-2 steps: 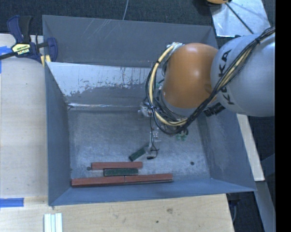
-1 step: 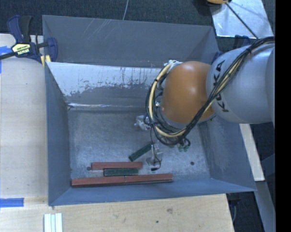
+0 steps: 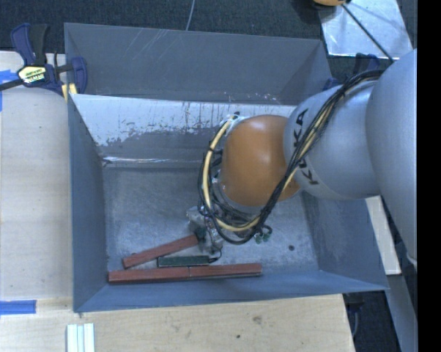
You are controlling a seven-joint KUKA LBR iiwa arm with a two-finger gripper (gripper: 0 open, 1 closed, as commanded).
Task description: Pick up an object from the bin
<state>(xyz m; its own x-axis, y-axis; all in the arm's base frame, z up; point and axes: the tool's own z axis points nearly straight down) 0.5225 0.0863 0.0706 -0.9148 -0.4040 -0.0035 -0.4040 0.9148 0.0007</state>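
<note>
Against the bin's [image 3: 87,218] near wall lies a long red-brown strip [image 3: 184,272]. Just behind it are a dark green bar [image 3: 182,261] and a shorter red-brown strip [image 3: 158,252], tilted. The end effector [image 3: 209,243] hangs at the green bar's right end; whether it is open or closed, I cannot tell.

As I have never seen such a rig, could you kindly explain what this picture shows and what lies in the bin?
One camera looks down into a grey metal bin from above. The silver body entering from the right is a robot arm; the orange dome and cables belong to its wrist. Its pincer sits low near the bin's front. There lie a long reddish-brown stick along the front wall, a shorter tilted stick, and a small dark green bar between them. Whether the pincer holds anything cannot be told.
</note>
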